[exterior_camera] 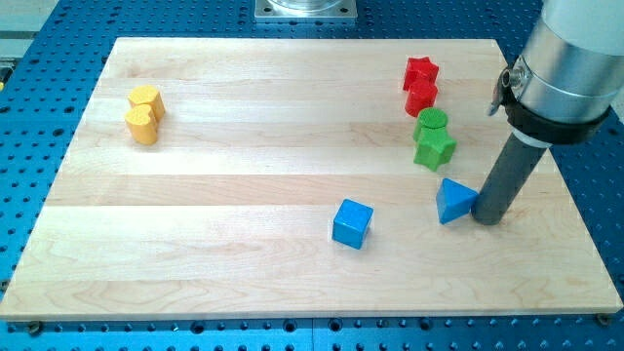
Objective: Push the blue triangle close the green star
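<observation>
- Camera view: a pale wooden board (pixel 244 117) lies on a blue perforated table (pixel 39 331), and a grey metal base plate (pixel 305 9) shows at the view's top edge.
- The arm's grey cylindrical housing (pixel 570 54) enters from the view's top right, and a dark rod (pixel 507 180) runs down from it to the board.
- My tip (pixel 490 217) rests on the board at the view's right, touching or all but touching the right edge of the blue triangle (pixel 454 201).
- There is no claw on this arm: the rod ends plainly, so nothing opens, closes or grasps, and the tip has hold of nothing.
- The blue triangle sits in the board's lower right part, just below the green star (pixel 434 148), with a narrow strip of bare wood between them.
- The green star lies just below a green cylinder (pixel 431 122), the two touching or nearly so.
- Above them, a red star (pixel 421 71) and a second red block (pixel 421 97) of unclear shape sit stacked closely in the view, near the board's top right.
- A blue cube (pixel 352 223) stands towards the bottom centre, to the left of the blue triangle and apart from it.
- Far on the view's left, a yellow heart (pixel 141 126) and another yellow block (pixel 146 99) sit together, well apart from all else.
</observation>
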You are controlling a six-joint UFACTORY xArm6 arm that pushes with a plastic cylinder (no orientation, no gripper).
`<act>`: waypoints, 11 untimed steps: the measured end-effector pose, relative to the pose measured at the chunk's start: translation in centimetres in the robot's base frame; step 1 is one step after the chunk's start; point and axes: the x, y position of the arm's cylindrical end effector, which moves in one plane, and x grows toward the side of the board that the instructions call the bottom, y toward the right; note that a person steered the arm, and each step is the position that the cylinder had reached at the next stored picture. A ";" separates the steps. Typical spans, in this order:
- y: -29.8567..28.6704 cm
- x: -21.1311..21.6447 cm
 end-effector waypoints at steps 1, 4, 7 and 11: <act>0.0 -0.1; -2.9 1.9; -3.9 1.6; -5.7 -0.1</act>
